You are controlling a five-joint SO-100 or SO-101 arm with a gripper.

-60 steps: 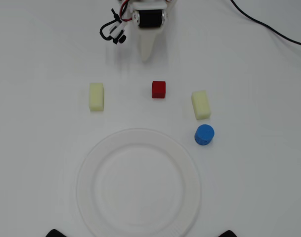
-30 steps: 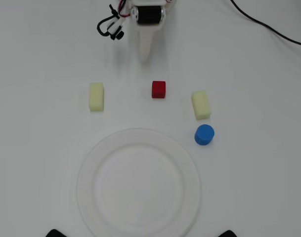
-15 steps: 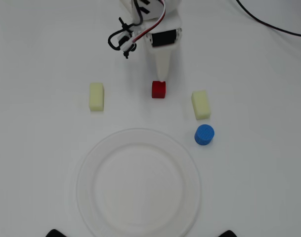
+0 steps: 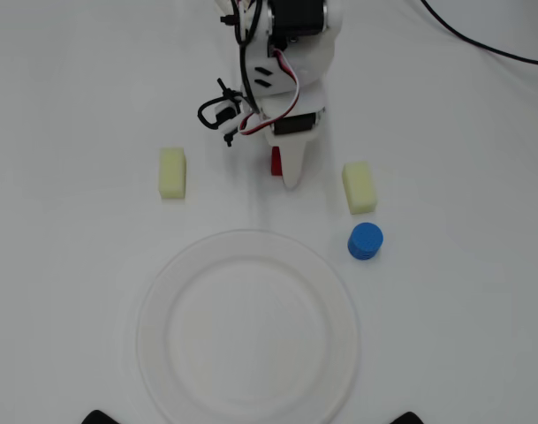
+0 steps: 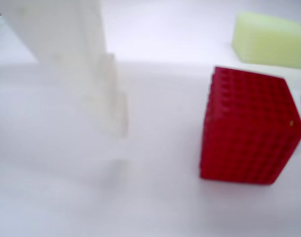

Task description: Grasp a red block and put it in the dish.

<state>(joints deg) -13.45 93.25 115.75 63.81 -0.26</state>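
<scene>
The red block (image 4: 276,162) sits on the white table, just beyond the far rim of the dish (image 4: 162,300), and the gripper partly covers it. My gripper (image 4: 284,173) points down over it. In the wrist view the red block (image 5: 249,131) stands between the fingers of my gripper (image 5: 212,123). It is well apart from the left white finger (image 5: 98,84) and close to a sliver of the other finger at the right edge. The jaws are open and hold nothing. The dish is empty.
Two pale yellow oblong blocks lie either side of the gripper, one on the left (image 4: 172,172) and one on the right (image 4: 359,186); one also shows in the wrist view (image 5: 271,39). A blue cylinder (image 4: 366,240) stands by the dish's upper right rim. A black cable (image 4: 481,44) crosses the top right.
</scene>
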